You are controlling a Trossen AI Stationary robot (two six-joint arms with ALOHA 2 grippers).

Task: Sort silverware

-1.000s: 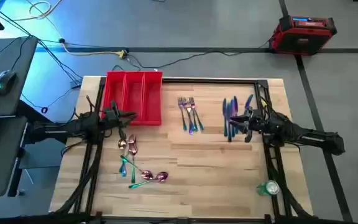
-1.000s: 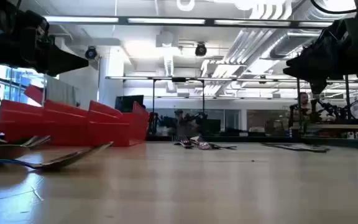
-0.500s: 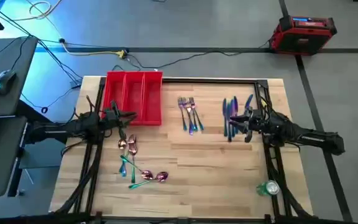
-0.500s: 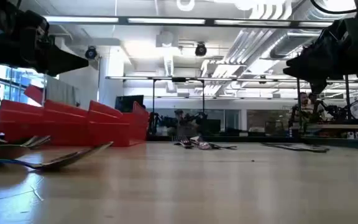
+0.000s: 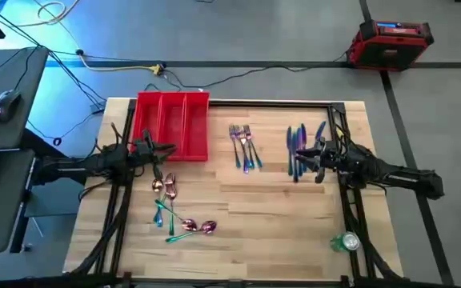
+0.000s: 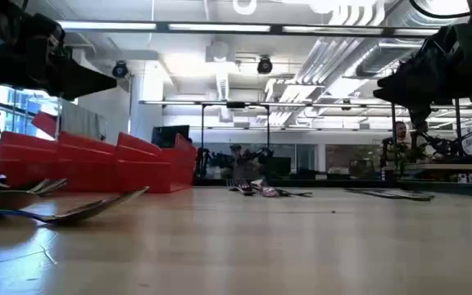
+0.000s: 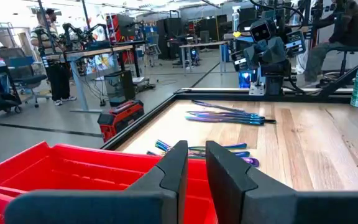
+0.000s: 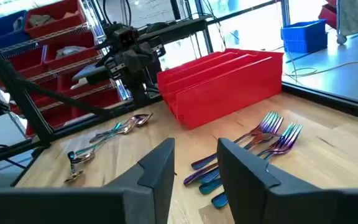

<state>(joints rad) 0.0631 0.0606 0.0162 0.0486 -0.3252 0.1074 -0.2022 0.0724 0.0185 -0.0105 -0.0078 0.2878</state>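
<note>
High view shows almost nothing changed over the last second: both dark arms sit where they did, and every piece of cutlery lies as it lay. The left gripper (image 5: 169, 149) hangs at the near edge of the red three-compartment plastic tray (image 5: 173, 125), which stands toward eleven o'clock on the pale wooden table (image 5: 270, 224); in its wrist view its fingers (image 7: 178, 163) stand a narrow gap apart with nothing between them. The right gripper (image 5: 298, 162) hovers over the near ends of the slim blue-purple iridescent knives (image 5: 298, 141), around two o'clock, fingers (image 8: 159, 167) parted and empty. The iridescent rainbow forks (image 5: 245, 144) lie in a tight bunch near twelve o'clock, between tray and knives, apart from both. The pink-gold and teal spoons (image 5: 174, 210) are scattered loosely toward eight o'clock. A green drinks can (image 5: 345, 241) stands at about five o'clock. All three tray compartments look bare, so the sorting appears not yet started; the stillness reads as a pause, each arm poised near a group but committed to none.
</note>
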